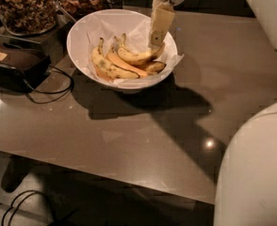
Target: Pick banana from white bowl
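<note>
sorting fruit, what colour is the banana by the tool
Yellow, brown-speckled banana, camera view; tool at its right end in bowl.

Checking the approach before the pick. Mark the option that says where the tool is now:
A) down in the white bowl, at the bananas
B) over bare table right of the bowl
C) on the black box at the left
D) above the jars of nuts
A: the tool reaches down into the right side of the white bowl, with its tip at the right end of the curved banana.
</note>
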Tool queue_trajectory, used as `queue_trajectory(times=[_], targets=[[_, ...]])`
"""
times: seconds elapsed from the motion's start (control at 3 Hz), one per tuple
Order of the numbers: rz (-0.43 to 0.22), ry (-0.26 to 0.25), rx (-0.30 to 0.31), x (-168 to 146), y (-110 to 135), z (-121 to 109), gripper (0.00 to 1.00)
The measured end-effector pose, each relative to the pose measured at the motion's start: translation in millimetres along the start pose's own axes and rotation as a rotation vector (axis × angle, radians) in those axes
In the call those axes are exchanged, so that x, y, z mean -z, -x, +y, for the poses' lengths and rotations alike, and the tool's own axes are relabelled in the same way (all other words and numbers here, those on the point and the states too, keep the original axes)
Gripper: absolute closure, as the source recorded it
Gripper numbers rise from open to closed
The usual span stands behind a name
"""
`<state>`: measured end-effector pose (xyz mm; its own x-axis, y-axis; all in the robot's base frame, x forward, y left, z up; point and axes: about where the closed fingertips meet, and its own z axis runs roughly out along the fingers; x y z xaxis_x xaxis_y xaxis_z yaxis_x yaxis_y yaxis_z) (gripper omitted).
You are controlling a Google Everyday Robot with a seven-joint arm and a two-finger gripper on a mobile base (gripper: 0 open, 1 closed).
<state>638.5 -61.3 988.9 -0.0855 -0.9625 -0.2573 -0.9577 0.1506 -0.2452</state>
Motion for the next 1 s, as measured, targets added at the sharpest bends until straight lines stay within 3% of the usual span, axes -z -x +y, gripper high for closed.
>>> queue_trajectory(times=[1.0], targets=[[0.075,0.043,0.067,-39.0,6.7,4.9,0.27]])
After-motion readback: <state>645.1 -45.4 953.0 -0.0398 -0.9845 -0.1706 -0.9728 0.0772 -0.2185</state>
